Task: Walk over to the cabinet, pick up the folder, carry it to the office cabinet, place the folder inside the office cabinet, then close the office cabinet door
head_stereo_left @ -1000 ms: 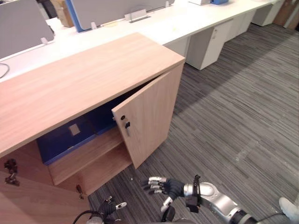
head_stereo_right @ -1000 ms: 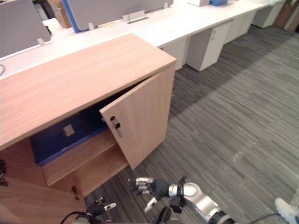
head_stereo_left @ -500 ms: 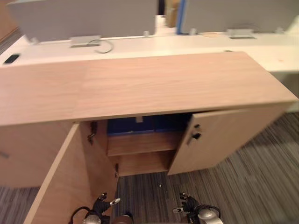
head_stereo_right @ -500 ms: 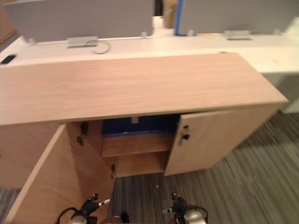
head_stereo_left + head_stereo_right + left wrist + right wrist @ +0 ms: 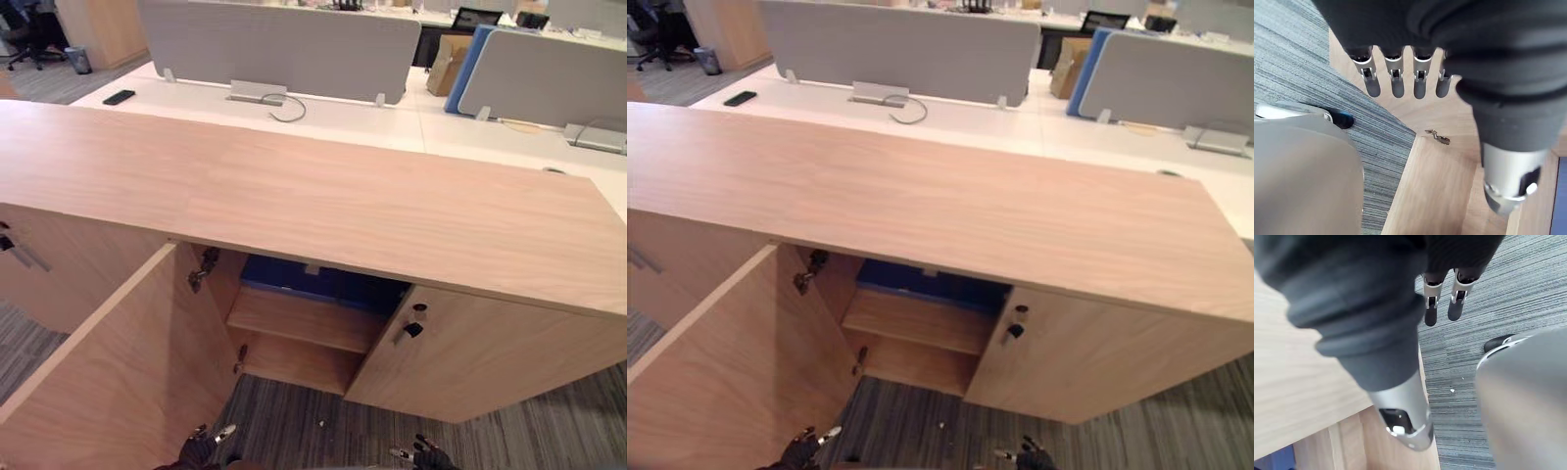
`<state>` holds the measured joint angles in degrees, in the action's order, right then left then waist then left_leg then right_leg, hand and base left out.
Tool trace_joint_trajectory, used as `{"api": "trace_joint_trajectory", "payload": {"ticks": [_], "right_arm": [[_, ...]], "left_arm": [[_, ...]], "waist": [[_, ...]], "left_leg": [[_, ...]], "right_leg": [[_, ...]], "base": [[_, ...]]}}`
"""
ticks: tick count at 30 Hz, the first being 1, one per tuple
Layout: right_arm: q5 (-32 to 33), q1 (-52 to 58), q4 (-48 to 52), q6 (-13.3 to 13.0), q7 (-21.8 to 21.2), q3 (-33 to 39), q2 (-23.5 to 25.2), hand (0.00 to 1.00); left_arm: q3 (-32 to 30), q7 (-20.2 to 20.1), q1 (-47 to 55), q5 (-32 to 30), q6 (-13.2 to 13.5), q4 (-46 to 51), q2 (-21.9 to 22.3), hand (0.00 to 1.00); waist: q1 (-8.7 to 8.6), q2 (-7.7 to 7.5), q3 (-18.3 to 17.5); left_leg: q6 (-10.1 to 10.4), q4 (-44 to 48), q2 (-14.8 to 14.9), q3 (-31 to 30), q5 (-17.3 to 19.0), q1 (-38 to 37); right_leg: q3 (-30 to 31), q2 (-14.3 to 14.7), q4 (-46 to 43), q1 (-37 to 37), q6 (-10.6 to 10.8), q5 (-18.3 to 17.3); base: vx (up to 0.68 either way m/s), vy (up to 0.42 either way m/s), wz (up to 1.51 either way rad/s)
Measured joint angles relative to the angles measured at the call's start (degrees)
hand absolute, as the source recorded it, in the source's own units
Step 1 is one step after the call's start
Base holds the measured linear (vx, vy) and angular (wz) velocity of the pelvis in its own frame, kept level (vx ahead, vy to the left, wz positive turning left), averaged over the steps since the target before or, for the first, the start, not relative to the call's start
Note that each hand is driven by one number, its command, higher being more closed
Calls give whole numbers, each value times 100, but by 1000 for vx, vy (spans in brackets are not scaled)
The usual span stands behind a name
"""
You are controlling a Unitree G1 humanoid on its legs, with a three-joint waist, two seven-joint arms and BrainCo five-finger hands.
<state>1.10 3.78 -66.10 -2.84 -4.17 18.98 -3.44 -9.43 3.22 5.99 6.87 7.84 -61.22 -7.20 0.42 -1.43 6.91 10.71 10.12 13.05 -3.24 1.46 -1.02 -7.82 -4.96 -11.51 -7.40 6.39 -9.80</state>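
Carpet (image 5: 294, 426), 1 cabinet (image 5: 294, 196), 2 doors (image 5: 108, 372) (image 5: 490, 357) ajar, 2 folders (image 5: 313, 282) inside, 2 robot hands (image 5: 1397, 83) (image 5: 1431, 308) uncurled, empty

Bright, even overhead light fell on the office cabinet (image 5: 343, 196), whose top carried a soft pale sheen, and nearly washed out the white desk (image 5: 323, 117) behind, while the open compartment holding the blue folders (image 5: 313, 280) lay in deep shadow and the carpet (image 5: 313, 426) below was dim.

the blue folders lie flat on the upper shelf (image 5: 304, 319) inside the open wooden office cabinet (image 5: 323, 196).
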Motion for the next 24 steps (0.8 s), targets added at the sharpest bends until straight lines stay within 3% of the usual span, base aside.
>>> {"api": "trace_joint_trajectory", "payload": {"ticks": [3,5,6,7,9,10,11,12,14,15,16,18,22,24], "right_arm": [[-3,52,3,-45,1,9,-32,0],[-9,197,-4,-44,5,25,-39,0],[-13,265,0,-37,12,34,-44,0],[-9,321,17,-41,17,119,-26,0],[-9,367,31,-44,23,172,-35,0],[-7,384,32,-43,30,234,-73,0],[-6,393,55,-50,37,243,-96,0],[-6,360,52,-43,41,274,-138,0],[-6,342,11,-16,39,426,-127,0],[-2,296,8,-16,46,490,-64,0],[9,288,14,-24,58,525,-92,0],[38,286,17,-22,98,534,-145,0],[190,262,4,-23,151,688,-50,0],[239,259,-23,-21,159,683,-70,0]], "left_arm": [[13,-27,27,176,45,79,9,0],[33,-44,72,249,65,221,15,0],[33,-44,90,277,83,321,14,0],[33,-46,107,277,97,355,-16,0],[101,-49,99,281,93,354,-33,0],[152,-70,99,297,94,371,-32,0],[158,-86,108,300,96,385,-11,0],[179,-116,135,299,76,437,-15,0],[312,-164,115,297,64,685,43,0],[277,-208,66,338,69,782,113,0],[267,-223,75,384,59,783,161,0],[485,-284,126,412,50,778,174,0],[654,-330,50,453,67,1054,253,0],[793,-334,92,519,62,1199,264,0]], "waist": [[-4,46,119],[17,41,144],[62,35,191],[60,29,219],[-19,62,245],[-44,173,279],[-58,230,300],[-82,339,351],[-158,296,378],[-119,246,441],[-111,326,430],[-124,453,404],[-144,402,475],[-161,450,498]], "left_leg": [[-10,302,20,15,5,143],[-213,366,76,257,3,276],[-565,456,192,710,22,336],[-1071,656,422,1475,57,435],[-1234,994,808,2535,55,563],[-1346,1389,1096,3177,33,674],[-1374,1573,1203,3467,-13,705],[-1320,1776,1215,3908,-146,829],[-1431,1342,859,4472,-301,894],[-1661,1663,911,5108,-7,891],[-1727,2397,1263,5672,441,877],[-1718,3018,1514,6035,886,792],[-1924,2931,1092,5877,816,1150],[-1821,2446,648,5595,703,1235]], "right_leg": [[-232,20,182,-212,-87,39],[-453,21,255,-305,-132,-19],[-539,-7,297,-351,-143,-8],[-690,-36,325,-381,-145,-7],[-922,-168,352,-406,-137,-10],[-1111,-221,345,-440,-111,-13],[-1199,-228,318,-464,-95,-23],[-1214,-263,307,-508,-31,-128],[-1045,-207,541,-530,-219,-107],[-1263,-315,685,-570,-211,6],[-1500,-315,667,-637,-88,106],[-1826,-261,646,-787,-67,92],[-2721,-273,829,-1118,-10,43],[-3095,-278,804,-1199,39,-30]], "base": [[-115,16,41],[-184,29,57],[-138,-16,51],[-100,-39,56],[-12,11,83],[45,86,92],[70,107,98],[63,68,108],[56,50,140],[76,73,121],[126,127,96],[163,113,91],[105,44,112],[36,11,121]]}}
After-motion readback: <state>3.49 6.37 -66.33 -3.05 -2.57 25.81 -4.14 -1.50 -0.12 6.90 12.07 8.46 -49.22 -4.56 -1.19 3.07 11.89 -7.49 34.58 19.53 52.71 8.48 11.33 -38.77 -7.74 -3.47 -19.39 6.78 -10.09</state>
